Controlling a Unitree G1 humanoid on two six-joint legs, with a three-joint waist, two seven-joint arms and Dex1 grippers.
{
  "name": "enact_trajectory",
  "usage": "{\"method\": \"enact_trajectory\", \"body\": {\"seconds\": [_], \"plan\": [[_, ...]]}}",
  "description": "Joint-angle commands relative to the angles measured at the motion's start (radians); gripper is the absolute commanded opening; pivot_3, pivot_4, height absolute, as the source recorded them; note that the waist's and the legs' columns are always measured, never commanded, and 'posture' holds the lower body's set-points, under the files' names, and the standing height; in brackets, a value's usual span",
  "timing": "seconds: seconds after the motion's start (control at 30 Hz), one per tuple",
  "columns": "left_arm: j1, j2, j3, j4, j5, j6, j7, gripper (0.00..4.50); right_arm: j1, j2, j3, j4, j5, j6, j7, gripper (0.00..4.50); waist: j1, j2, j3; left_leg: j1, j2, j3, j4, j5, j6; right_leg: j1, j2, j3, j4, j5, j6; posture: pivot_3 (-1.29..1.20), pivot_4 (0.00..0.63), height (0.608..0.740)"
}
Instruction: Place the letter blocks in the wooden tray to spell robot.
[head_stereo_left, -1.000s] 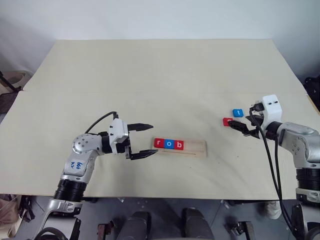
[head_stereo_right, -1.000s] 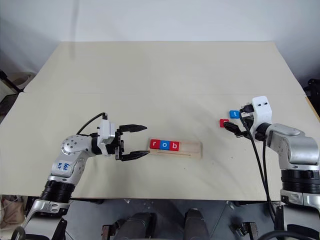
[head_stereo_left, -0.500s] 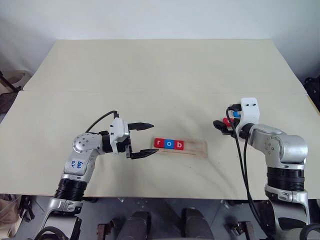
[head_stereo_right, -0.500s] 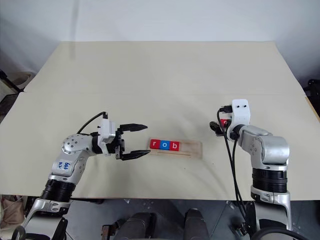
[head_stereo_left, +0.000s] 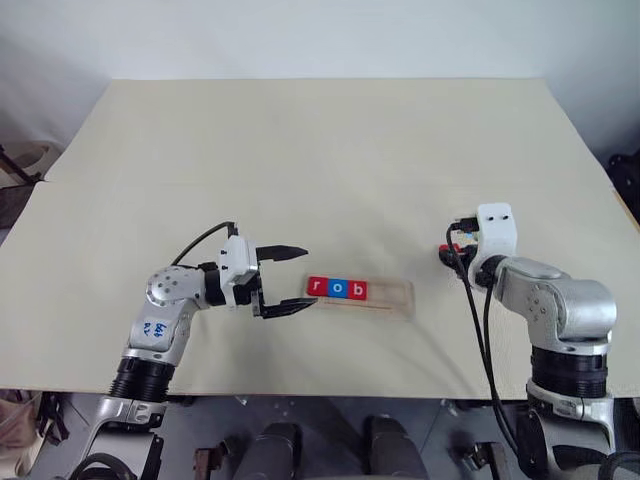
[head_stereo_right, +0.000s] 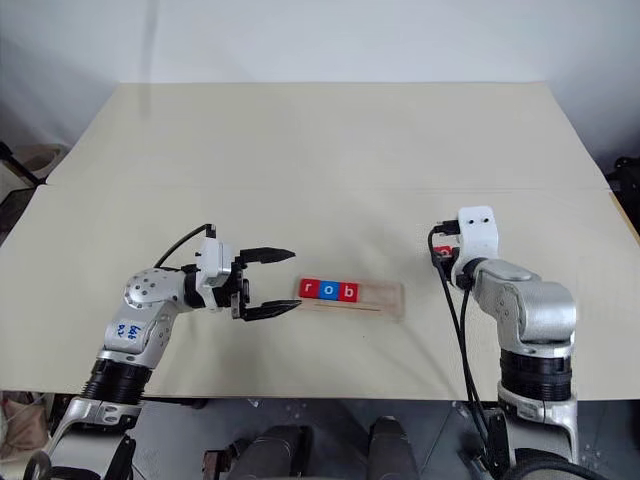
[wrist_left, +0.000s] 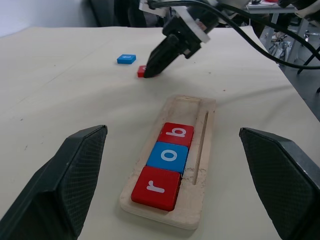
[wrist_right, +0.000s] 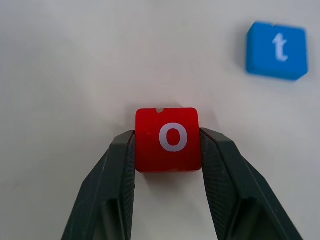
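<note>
**Red "o" pinched between the right fingers; three letters sit in the tray**

On the left side of the desk, near the front edge, the left gripper lies level and points toward the tray, its two black fingers spread wide apart with nothing between them. Their tips stop just short of the tray's left end.

The wooden tray lies flat near the middle of the front edge, its length running parallel to that edge. Three letter blocks fill its left part, touching one another in a row: a red "r", a blue "o" and a red "b". The right part of the tray is bare wood.

Further right, apart from the tray and a little farther from the front edge, the right gripper points down at the desk. Its fingers press on the two opposite sides of a red "o" block, letter face up. Whether this block rests on the desk or is raised off it cannot be told. The blue "t" block lies flat on the desk near the red one, not touching it, toward the right edge.
</note>
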Motion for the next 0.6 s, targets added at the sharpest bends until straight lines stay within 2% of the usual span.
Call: {"method": "enact_trajectory", "body": {"seconds": [0.03,0.23,0.43,0.6], "plan": [[0.011,-0.005,-0.004,-0.022,-0.014,0.005,-0.008,4.5,0.07,0.03,-0.077,-0.216,0.017,0.133,-0.017,1.46,0.002,0.0,0.0,0.0,0.0,0.0,0.0,0.0,0.0,0.0,0.0,0.0,0.0,0.0,0.0,0.0,0.15,0.74],[0.014,-0.013,-0.018,-0.014,-0.023,0.028,-0.043,4.5,0.258,0.098,-0.145,-0.506,0.008,0.269,-0.028,1.46,0.003,0.0,0.0,0.0,0.0,-0.001,0.0,0.0,0.0,0.0,0.0,0.0,0.0,0.0,0.0,0.0,0.15,0.74],[-0.004,-0.023,-0.025,0.013,-0.017,0.027,-0.071,4.5,0.352,0.151,-0.158,-0.596,-0.005,0.272,-0.046,1.46,0.002,0.0,0.0,0.0,0.0,0.0,0.0,0.0,0.0,0.0,0.0,0.001,-0.001,0.0,0.0,0.0,0.15,0.74],[-0.031,-0.033,-0.022,0.043,-0.01,0.015,-0.074,4.5,0.305,0.152,-0.145,-0.586,-0.002,0.247,-0.017,3.11,0.001,0.0,0.0,0.001,0.0,0.0,-0.001,0.0,0.0,0.0,0.0,0.001,-0.001,0.0,0.0,0.0,0.15,0.74]]}}
